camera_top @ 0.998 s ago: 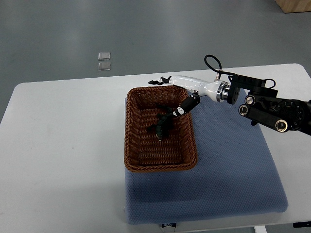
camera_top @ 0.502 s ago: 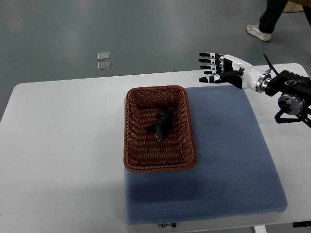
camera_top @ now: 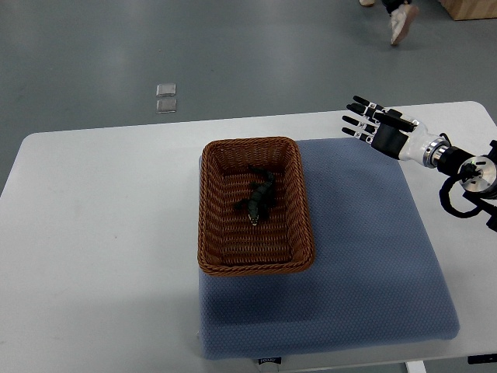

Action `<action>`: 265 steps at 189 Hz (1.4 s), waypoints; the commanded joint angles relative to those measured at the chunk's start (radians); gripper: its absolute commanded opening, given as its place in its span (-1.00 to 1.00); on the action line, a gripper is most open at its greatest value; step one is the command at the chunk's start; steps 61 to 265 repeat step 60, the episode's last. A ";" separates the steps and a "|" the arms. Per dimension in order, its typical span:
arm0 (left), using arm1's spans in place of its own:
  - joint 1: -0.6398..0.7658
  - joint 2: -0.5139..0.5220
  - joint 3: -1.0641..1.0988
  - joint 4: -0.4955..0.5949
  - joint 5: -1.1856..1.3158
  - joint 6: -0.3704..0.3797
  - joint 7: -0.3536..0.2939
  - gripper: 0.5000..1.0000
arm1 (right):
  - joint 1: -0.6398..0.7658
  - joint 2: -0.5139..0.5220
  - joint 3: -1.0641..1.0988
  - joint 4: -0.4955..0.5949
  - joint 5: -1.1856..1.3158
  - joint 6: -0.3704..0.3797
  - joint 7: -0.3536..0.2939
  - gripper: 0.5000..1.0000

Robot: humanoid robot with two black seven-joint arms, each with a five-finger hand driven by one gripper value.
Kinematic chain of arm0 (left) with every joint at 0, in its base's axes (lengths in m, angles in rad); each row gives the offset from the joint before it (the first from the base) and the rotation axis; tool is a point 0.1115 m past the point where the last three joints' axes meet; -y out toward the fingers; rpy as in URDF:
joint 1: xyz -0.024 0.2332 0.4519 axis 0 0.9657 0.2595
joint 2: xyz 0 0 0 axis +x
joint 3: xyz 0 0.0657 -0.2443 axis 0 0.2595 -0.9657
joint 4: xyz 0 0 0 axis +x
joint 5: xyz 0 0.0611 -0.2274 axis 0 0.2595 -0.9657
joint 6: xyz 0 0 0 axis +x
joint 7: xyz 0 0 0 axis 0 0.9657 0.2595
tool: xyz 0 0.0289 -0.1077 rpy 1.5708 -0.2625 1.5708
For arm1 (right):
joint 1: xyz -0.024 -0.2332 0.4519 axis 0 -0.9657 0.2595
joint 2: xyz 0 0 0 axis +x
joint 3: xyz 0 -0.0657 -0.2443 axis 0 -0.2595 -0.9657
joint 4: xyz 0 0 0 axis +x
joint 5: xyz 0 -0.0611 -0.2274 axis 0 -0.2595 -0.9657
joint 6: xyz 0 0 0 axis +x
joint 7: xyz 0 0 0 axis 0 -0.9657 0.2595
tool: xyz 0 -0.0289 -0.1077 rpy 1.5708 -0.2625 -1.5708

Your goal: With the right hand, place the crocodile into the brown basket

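- Croc [camera_top: 260, 200] lies flat inside the basket [camera_top: 203, 217], approx. mid-floor, a bit toward the far end.
- Basket sits on the left part of the blue mat [camera_top: 365, 256], which is on the white tabletop [camera_top: 101, 233].
- R robot hand [camera_top: 384, 130] is at far right, by the mat's far-right corner, well apart from the basket. Fingers [camera_top: 359, 118] are spread wide w/ nothing held.
- On the floor beyond: a person's shoe [camera_top: 401, 22] at the far edge and two small squares [camera_top: 165, 97].

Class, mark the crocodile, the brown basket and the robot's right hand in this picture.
crocodile [camera_top: 259, 200], top view, on its body.
brown basket [camera_top: 208, 225], top view, on its left wall.
right hand [camera_top: 382, 130], top view, on its middle.
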 commanded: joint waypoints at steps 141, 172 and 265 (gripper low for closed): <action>0.000 0.000 0.000 0.001 0.000 0.000 0.000 1.00 | -0.004 0.003 0.000 -0.005 -0.140 0.012 0.004 0.72; 0.000 0.000 0.000 0.001 0.000 0.000 0.000 1.00 | -0.004 0.003 0.000 -0.005 -0.140 0.012 0.004 0.72; 0.000 0.000 0.000 0.001 0.000 0.000 0.000 1.00 | -0.004 0.003 0.000 -0.005 -0.140 0.012 0.004 0.72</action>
